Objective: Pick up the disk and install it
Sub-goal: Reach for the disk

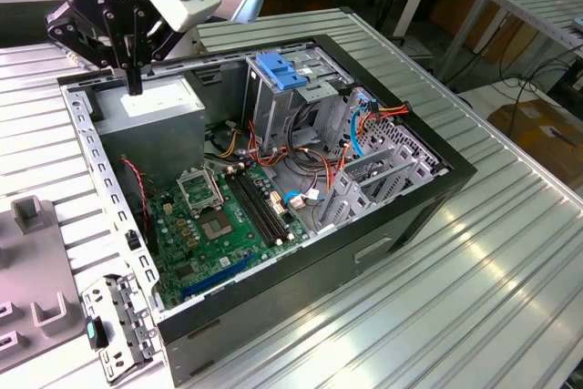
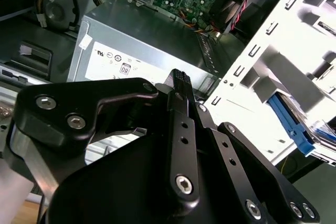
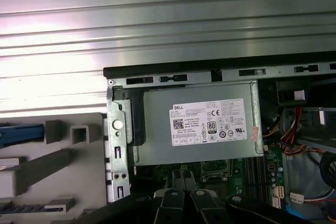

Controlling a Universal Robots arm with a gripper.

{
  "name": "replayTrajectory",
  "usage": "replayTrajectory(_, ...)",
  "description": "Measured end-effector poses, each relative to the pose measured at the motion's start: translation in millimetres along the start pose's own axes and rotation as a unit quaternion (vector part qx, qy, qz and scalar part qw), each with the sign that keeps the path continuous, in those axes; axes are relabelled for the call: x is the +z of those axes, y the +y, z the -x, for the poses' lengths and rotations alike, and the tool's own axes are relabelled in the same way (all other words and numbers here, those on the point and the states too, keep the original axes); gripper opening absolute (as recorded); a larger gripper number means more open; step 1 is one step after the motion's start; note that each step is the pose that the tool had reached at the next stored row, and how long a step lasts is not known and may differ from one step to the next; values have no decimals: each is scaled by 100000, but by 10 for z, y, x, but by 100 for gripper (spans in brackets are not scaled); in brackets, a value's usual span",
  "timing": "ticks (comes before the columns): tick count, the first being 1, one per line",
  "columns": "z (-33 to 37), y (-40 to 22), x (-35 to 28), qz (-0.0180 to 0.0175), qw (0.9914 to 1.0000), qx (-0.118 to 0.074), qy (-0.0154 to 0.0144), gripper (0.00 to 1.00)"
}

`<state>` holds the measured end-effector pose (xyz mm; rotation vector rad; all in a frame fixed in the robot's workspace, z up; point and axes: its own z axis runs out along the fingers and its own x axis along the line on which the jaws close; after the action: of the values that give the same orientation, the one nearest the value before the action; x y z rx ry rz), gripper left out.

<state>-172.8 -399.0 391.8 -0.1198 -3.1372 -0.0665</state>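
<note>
The task looks barely started: neither half of it, the pick or the install, shows as done.

The end effector (image 1: 134,87) hangs over the rear corner of the open computer case (image 1: 392,239), directly above the grey power supply (image 1: 150,111) with its white sticker. Its fingers are drawn narrow, pressed together with nothing between them, as the second wrist view shows of the end effector (image 2: 179,78). It touches nothing.

The disk (image 2: 292,124) lies outside the case, seated in a pale grey holder (image 2: 273,61) on the bench (image 1: 455,307) beside the case wall. In the second wrist view its blue side rail and a corner of its label show at the frame's edge. In the first wrist view the disk (image 3: 18,132) shows as a blue strip in the same holder (image 3: 68,150), well apart from the fingers. It is neither gripped nor touched.

Inside the case, the metal drive cage (image 1: 273,129) stands upright near the middle, topped by its blue tab (image 1: 278,70) (a part of the cage, not the disk). No drive with blue rails shows in it, though I cannot see into its bays well enough to judge how ready they are. The motherboard (image 1: 219,216) lies bare on the case floor, with cables bunched between it and the cage.

As I judge it, the whole job remains: the disk is not yet lifted from the holder and is not yet in the case.
</note>
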Motion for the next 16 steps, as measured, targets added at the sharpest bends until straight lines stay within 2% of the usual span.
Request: replayTrajectory(16, -101, -8, 3, -15, 100000, 9, 211, 11)
